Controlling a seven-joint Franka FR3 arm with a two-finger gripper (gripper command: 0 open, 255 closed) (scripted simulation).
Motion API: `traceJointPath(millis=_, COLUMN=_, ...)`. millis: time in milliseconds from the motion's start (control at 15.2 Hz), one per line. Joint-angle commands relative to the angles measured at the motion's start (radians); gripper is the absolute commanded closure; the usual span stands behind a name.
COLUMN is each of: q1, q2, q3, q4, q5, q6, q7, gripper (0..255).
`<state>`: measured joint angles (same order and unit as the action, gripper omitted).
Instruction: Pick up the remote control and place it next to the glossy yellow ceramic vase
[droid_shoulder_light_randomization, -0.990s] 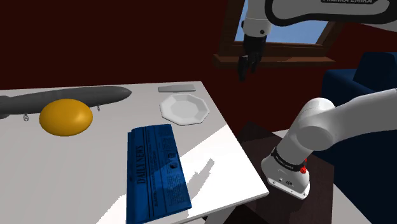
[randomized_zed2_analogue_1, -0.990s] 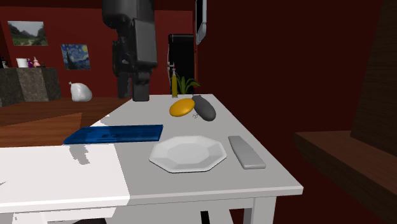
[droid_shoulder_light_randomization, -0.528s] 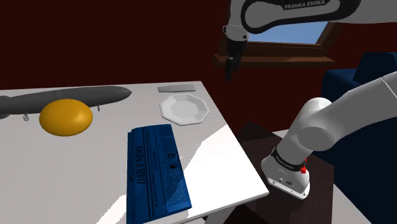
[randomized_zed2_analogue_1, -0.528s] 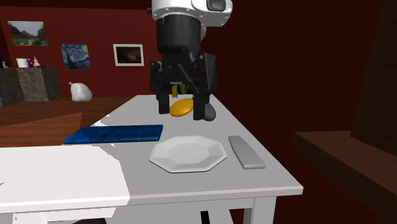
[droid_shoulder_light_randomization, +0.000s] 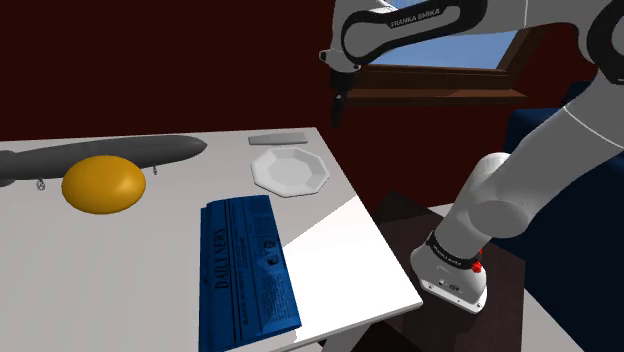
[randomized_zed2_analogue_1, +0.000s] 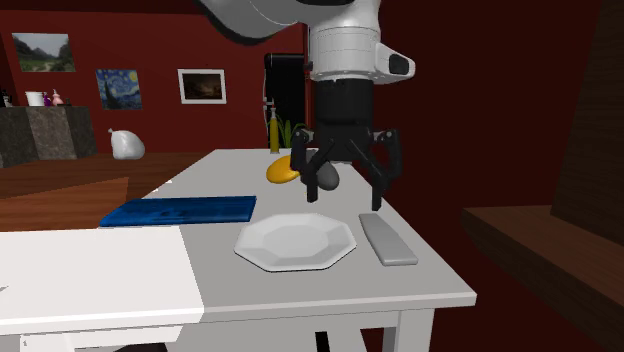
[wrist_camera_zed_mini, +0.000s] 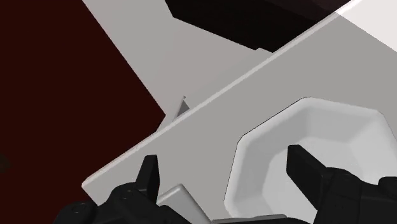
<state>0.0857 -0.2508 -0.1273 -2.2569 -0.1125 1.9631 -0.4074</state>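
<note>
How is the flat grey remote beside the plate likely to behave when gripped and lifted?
The remote looks like a flat, straight slab, so it probably stays stiff and will not roll. It lies low on the table, so the open gripper likely has little edge to clasp. Its smooth faces might slip.

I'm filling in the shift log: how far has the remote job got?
Done: nothing yet. The grey remote lies flat on the table beside the white plate, well apart from the yellow vase. In hand: the tool hangs open above the remote, touching nothing. Left: descend, grip, lift, carry it across and set it beside the vase.
</note>
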Motion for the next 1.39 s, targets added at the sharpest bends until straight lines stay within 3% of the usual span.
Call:
traceJointPath(millis=0, q1=0.013, q2=0.085, q3=-0.008, q4=0.053, q5=0.014, q6=0.041, q7=-0.068, gripper=0)
traceJointPath(millis=462, q1=0.032, q2=0.345, q3=-0.006, q4=0.250, q5=0.078, q6=0.123, q7=-0.302, gripper=0)
traceJointPath(millis=990, q1=0.031, q2=0.619, q3=0.048, q4=0.520, q5=0.133, q6=0.142, q7=-0.523, gripper=0)
traceJointPath(millis=1320, q1=0.029, q2=0.647, q3=0.050, q4=0.492, q5=0.135, q6=0.199, q7=-0.525, gripper=0)
